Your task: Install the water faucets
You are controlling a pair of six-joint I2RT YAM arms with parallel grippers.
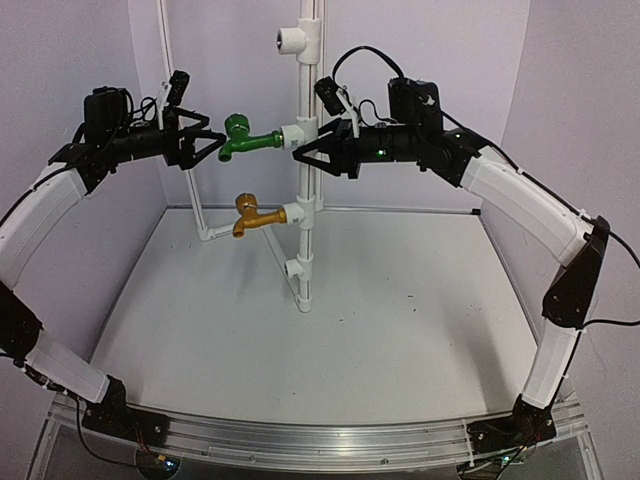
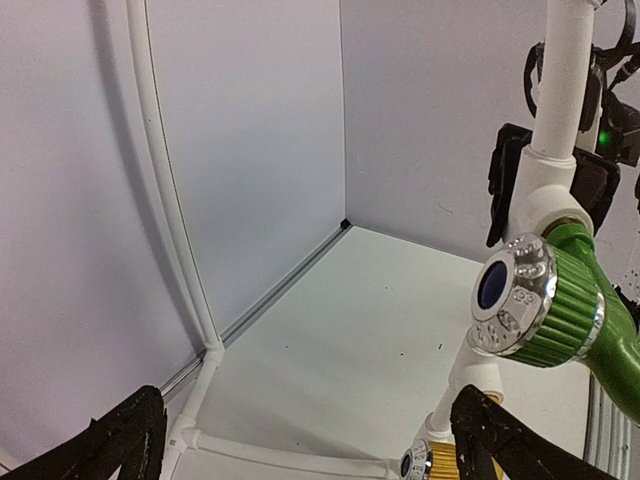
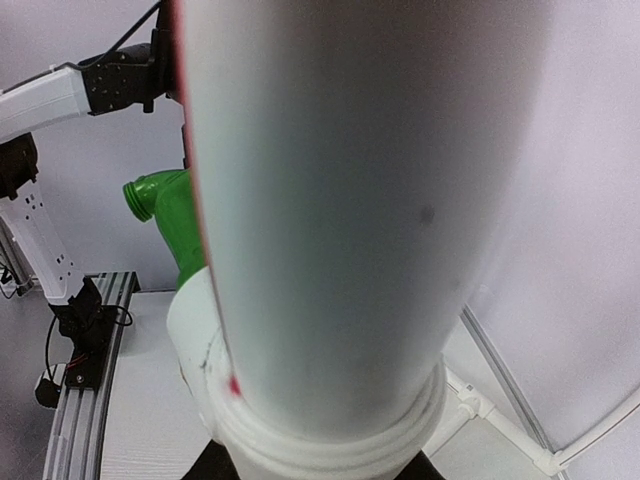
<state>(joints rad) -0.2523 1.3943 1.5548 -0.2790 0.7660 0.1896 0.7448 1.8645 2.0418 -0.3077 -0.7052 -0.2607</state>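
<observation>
The glossy green faucet [image 1: 243,139] sits in a T-fitting on the upright white pipe [image 1: 309,90], spout pointing left and down. The golden-brass faucet [image 1: 248,215] sits in the fitting below it. My left gripper [image 1: 207,146] is open and empty just left of the green faucet, apart from it. In the left wrist view the green faucet's handle [image 2: 545,305] is at the right and the brass one [image 2: 445,462] shows at the bottom edge. My right gripper [image 1: 304,152] is partly open by the white pipe [image 3: 330,200] at the green faucet's fitting; the green spout [image 3: 165,215] shows behind it.
Empty T-fittings sit on the pipe at the top [image 1: 294,38] and near the base [image 1: 297,268]. A thin white brace tube [image 1: 178,130] runs down the back left to an elbow [image 1: 210,233] on the white table [image 1: 400,330]. Purple walls enclose three sides.
</observation>
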